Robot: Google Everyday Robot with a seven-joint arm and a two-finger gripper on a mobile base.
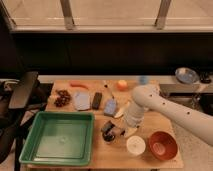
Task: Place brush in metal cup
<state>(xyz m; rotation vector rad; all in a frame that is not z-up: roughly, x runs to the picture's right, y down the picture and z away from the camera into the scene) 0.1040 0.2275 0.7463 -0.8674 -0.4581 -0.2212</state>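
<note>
The small silver metal cup stands on the wooden table, just right of the green tray. A dark slim shape, the brush, shows right against the cup's back side; whether it is in the cup or beside it I cannot tell. My white arm reaches in from the right, with its wrist pointing down. The gripper is low over the table, directly right of the cup and brush.
A green tray fills the front left. A white cup and a red bowl stand front right. Behind lie a black block, a light-blue pad, a grey pad, an orange, a carrot and dark berries.
</note>
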